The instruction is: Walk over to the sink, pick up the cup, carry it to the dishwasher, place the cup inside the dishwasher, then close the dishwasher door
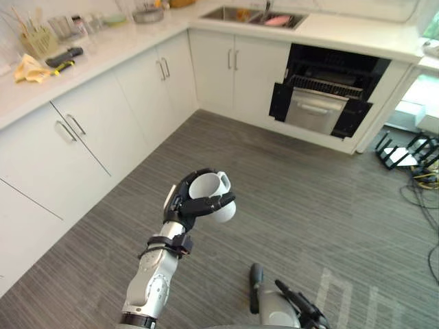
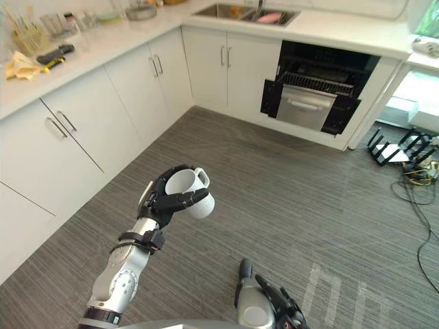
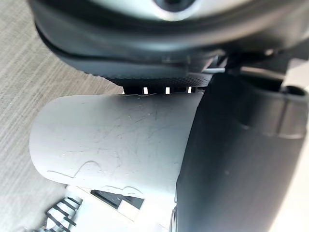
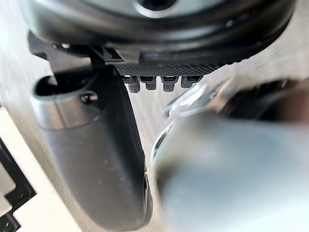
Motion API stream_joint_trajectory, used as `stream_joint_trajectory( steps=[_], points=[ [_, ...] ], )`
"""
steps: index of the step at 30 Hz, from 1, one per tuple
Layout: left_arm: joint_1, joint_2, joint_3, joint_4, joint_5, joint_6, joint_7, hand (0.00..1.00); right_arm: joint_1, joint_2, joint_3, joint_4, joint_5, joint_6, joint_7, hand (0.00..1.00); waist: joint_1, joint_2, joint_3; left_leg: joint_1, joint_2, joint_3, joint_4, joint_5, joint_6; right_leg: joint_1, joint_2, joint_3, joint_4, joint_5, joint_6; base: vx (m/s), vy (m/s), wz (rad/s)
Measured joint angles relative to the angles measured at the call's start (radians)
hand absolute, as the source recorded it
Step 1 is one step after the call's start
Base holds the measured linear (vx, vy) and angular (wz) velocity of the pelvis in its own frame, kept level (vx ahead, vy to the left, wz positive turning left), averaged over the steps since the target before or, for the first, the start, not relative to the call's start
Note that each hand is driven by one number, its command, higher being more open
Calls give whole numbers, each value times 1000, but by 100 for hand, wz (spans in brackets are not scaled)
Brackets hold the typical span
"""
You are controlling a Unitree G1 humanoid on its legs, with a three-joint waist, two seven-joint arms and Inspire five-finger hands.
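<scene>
The left robot hand has its fingers and thumb curled round a white ceramic cup with a side handle. It holds the cup in the air over the grey striped plank floor, well apart from the cabinets. The cup lies tilted in the grip, with its open mouth turned up toward the head camera and its handle on the far side. In the left wrist view the cup's pale wall sits right against the palm, and the dark thumb lies beside it.

The right robot hand hangs low at the near edge of the eye views. Its fingers lie loosely extended and hold nothing.

A white L-shaped desk runs along the left and far sides above white cabinet doors. A steel sink is set into its far stretch, with something pink in its right basin. Just right of the sink, under the desk, is the black built-in dishwasher. Its steel-faced door is tipped outward and a rack shows above it.

On the left stretch of the desk lie a crumpled yellow cloth and a black and yellow tool near the front edge.
</scene>
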Motion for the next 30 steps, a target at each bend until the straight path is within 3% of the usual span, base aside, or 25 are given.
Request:
stream_joint_trajectory(
  steps=[2,4,5,6,7,8,9,10,11,12,13,14,15,16,17,18,19,21,23,25,26,28,29,30],
  points=[
    [12,-14,12,-31,0,7,-8,0,12,4,31,-72,-15,-16,-23,100,13,10,-2,24,42,12,78,1,-6,24,40,-5,65,-72,-34,458,-227,-28],
    [26,-30,20,-55,0,11,-24,0,23,22,47,-141,-53,-42,-41,100,12,15,-2,-29,91,49,290,19,-29,80,69,-19,72,-132,-36,491,-258,-8],
    [38,-43,19,-75,0,10,-27,0,39,32,49,-192,-78,-47,-47,100,11,24,3,-103,141,77,493,92,-80,134,86,-28,53,-157,-38,484,-203,11],
    [55,-61,17,-92,1,8,-29,0,69,31,49,-245,-87,-51,-45,100,11,37,2,-190,203,89,696,254,-126,197,101,-30,12,-174,-41,415,-108,11],
    [70,-66,17,-99,2,2,-29,0,82,29,48,-264,-90,-56,-43,100,12,43,-3,-235,234,93,783,354,-127,230,111,-28,-19,-177,-44,459,-50,4],
    [90,-81,17,-102,6,-12,-28,0,92,20,40,-282,-118,-78,-39,100,15,50,-8,-329,293,122,962,338,-116,293,123,-24,-68,-179,-53,378,-20,-6],
    [97,-81,20,-101,8,-13,-26,0,81,8,37,-293,-133,-97,-39,100,16,49,-7,-400,318,170,1056,261,-68,352,123,-8,-114,-184,-51,487,-47,-16],
    [101,-79,25,-101,8,-15,-26,0,69,-2,39,-296,-139,-107,-37,100,17,48,-7,-428,317,194,1054,214,-35,378,120,3,-138,-184,-50,460,-35,-46],
    [108,-80,45,-100,8,-20,-26,0,26,-18,40,-297,-146,-124,-35,100,27,48,-7,-473,295,225,968,133,-6,409,110,33,-168,-182,-45,519,8,-91],
    [116,-83,69,-99,8,-25,-22,0,-29,-28,41,-297,-144,-135,-31,100,50,46,-8,-492,252,235,783,82,-16,419,97,79,-172,-176,-31,406,57,-111],
    [122,-85,83,-99,8,-31,-21,0,-60,-32,42,-298,-143,-138,-27,100,60,45,-8,-495,231,234,673,66,-21,421,91,103,-172,-176,-30,401,119,-124],
    [132,-85,101,-99,10,-34,-19,0,-111,-37,49,-308,-142,-149,-26,100,70,42,-7,-495,176,205,433,65,-24,430,70,135,-170,-176,-29,394,178,-100],
    [146,-84,108,-104,16,-36,-18,0,-136,-34,57,-341,-135,-164,-26,100,71,31,-9,-488,100,125,187,122,-31,439,34,152,-163,-188,-11,383,206,-82],
    [157,-85,108,-113,17,-36,-18,0,-140,-35,65,-363,-133,-172,-25,100,71,30,-9,-480,70,83,71,171,-34,447,20,161,-161,-195,0,445,332,-62],
    [191,-90,109,-154,17,-37,-17,0,-136,-42,80,-409,-125,-185,-12,100,69,46,-20,-480,58,16,-93,269,-75,454,13,170,-159,-221,37,296,242,-49],
    [209,-93,112,-178,17,-43,-17,0,-132,-45,82,-427,-125,-189,1,100,69,64,-31,-487,73,12,-112,307,-100,464,21,165,-160,-249,60,558,387,-69],
    [228,-98,143,-183,17,-60,-20,0,-116,-13,111,-421,-125,-189,24,100,72,34,-38,-498,79,92,12,429,-42,528,-17,105,-180,-293,108,406,217,-45],
    [226,-82,173,-175,17,-63,-21,0,-82,19,124,-426,-126,-188,45,100,70,-3,-50,-524,61,109,124,348,-23,558,-47,44,-193,-287,108,375,144,-15],
    [218,-69,189,-175,17,-68,-33,0,-56,29,122,-428,-126,-167,52,100,61,-7,-39,-557,82,147,288,272,21,596,-69,17,-181,-275,110,304,106,6],
    [220,-74,190,-175,17,-67,-43,0,-39,27,116,-438,-126,-139,52,100,67,-13,-41,-564,81,146,352,205,11,604,-76,27,-137,-272,117,225,164,-1],
    [218,-88,190,-174,17,-64,-51,0,-20,24,106,-464,-127,-121,54,100,66,-13,-52,-539,65,152,338,162,11,565,-96,25,-33,-280,128,244,228,-5],
    [216,-87,202,-177,17,-62,-51,0,11,21,101,-553,-126,-84,57,100,67,-41,-56,-479,8,184,263,156,27,443,-183,51,230,-267,158,183,166,-12],
    [209,-77,216,-177,21,-61,-51,0,30,28,102,-627,-126,-69,67,100,61,-75,-47,-435,-40,202,221,160,47,360,-252,80,403,-211,244,195,136,1],
    [207,-61,221,-177,36,-60,-50,0,45,49,101,-671,-126,-67,77,100,47,-112,-44,-396,-83,199,192,156,62,303,-302,101,528,-115,240,242,155,15]
  ],
)
